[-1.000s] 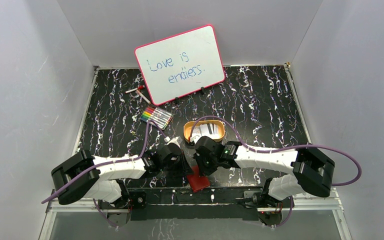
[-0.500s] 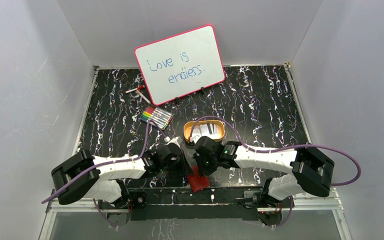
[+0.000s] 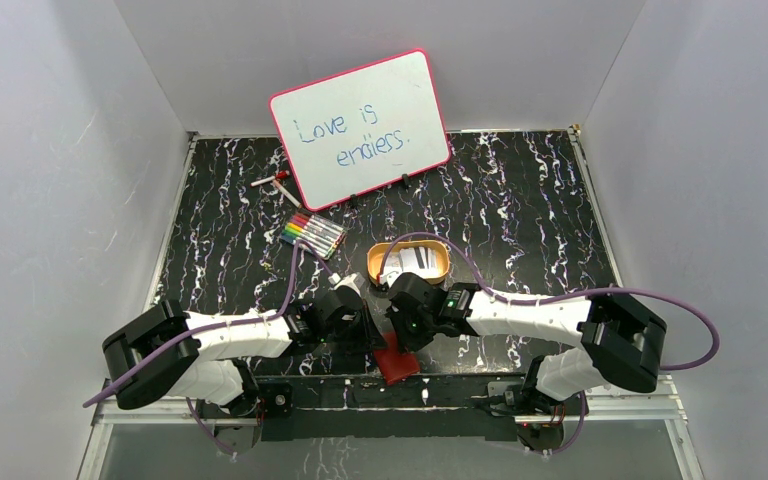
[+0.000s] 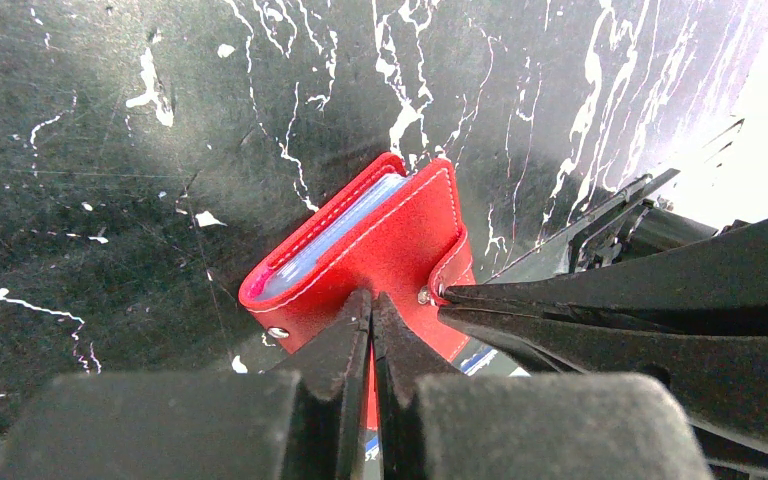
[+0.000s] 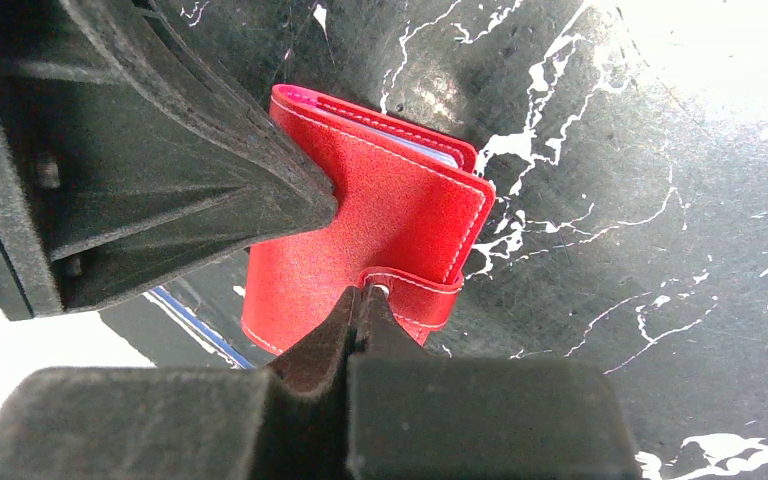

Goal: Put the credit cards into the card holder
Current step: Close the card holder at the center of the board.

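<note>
The left gripper [image 4: 370,300] is closed at the left side of the holder [image 4: 380,235], with its two fingertips pressed on the red cover. The holder is at the near edge of the table [image 3: 520,200], between the two wrists. It is folded shut, and pale sleeves [image 4: 325,245] show between its covers. I cannot tell if its far end rests on the table or hangs just above it.

The tab [image 5: 415,290] wraps around the free edge of the holder. The right gripper [image 5: 360,300] is closed there, and its fingertips seem to pinch the end of the tab. The cards [image 3: 415,258] are not in the holder yet. They lie in the orange tray [image 3: 372,262], a little farther back on the table.

I judge that the step in hand is to open the snap so that the holder can unfold.

- The left gripper should only press on the cover firmly and not move, because it works as the anchor.
- The right gripper should peel the tab away from the cover and around the edge, not pull it along the cover, so that the force goes into the snap.
- The pull should be slow and short. The right grip is at the very tip of the fingers, on thin smooth material, so a sudden pull could make the tab slip out or drag the holder from under the left fingers.
- If the tab slips, it is better to take it deeper than to pull harder.
</note>
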You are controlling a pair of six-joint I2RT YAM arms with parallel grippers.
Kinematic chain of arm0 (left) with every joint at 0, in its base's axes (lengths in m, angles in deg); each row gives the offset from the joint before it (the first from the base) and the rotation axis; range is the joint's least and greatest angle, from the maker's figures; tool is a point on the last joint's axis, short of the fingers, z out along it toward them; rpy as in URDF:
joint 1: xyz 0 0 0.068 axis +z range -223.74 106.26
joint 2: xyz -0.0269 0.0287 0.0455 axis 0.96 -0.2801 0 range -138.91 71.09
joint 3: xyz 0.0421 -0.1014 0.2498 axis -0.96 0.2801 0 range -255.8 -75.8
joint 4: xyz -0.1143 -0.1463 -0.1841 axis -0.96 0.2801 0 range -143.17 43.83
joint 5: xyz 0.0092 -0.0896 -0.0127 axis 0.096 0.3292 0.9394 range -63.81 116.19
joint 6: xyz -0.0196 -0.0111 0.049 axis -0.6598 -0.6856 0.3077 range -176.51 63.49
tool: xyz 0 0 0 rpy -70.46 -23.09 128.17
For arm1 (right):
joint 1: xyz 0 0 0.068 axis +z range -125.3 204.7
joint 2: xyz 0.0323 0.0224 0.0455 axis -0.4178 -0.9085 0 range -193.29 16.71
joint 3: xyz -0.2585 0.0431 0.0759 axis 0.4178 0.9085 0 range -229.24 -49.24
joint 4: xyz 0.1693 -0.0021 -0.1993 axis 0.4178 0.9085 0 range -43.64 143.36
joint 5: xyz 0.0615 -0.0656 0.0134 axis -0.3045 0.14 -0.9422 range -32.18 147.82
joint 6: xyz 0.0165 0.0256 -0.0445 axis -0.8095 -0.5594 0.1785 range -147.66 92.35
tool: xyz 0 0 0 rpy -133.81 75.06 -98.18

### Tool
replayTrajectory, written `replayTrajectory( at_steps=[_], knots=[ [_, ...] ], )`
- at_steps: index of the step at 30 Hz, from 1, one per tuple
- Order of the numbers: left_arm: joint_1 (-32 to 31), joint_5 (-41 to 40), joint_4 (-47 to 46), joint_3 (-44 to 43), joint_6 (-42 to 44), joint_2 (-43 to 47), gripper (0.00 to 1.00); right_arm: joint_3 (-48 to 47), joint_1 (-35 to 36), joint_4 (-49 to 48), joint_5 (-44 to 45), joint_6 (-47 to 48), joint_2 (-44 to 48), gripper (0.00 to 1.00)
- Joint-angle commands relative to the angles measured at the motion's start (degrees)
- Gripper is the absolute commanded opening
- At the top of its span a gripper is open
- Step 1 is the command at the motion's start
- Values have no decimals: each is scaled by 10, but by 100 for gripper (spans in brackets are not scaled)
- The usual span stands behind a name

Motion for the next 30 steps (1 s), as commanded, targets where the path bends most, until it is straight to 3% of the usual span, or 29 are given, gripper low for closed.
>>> replayTrajectory(
  at_steps=[1,30],
  knots=[
    [1,-10,37,9,6,-11,0,2,4,-26,-14,-4,-10,0],
    [2,-11,36,15,3,-5,0,36,2,-63,-32,-13,-46,0]
  ],
)
